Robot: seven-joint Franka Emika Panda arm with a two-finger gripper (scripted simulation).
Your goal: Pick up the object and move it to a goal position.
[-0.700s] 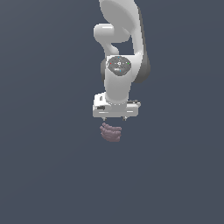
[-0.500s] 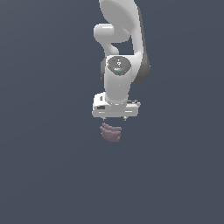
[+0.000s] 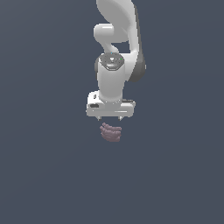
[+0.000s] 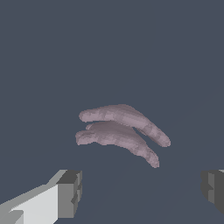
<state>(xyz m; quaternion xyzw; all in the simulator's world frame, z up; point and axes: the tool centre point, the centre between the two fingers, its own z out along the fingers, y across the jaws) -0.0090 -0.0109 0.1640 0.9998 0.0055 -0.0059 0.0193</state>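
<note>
Fingers of the white robot gripper [image 3: 110, 119] are standing wide apart, holding nothing, directly above the ridged, matte dusty mauve-purple blob [image 4: 122, 130] lying on the dark floor; probably light and stiff, best pinched across its narrow ridges.

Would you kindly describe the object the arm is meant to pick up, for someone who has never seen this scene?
Find the white robot arm and follow it down to its hand. Just below sits a small mauve-purple blob, set beyond the open fingertips. It is the only coloured thing: lumpy, ridged like stacked curved lobes, and narrower than the hand.
</note>
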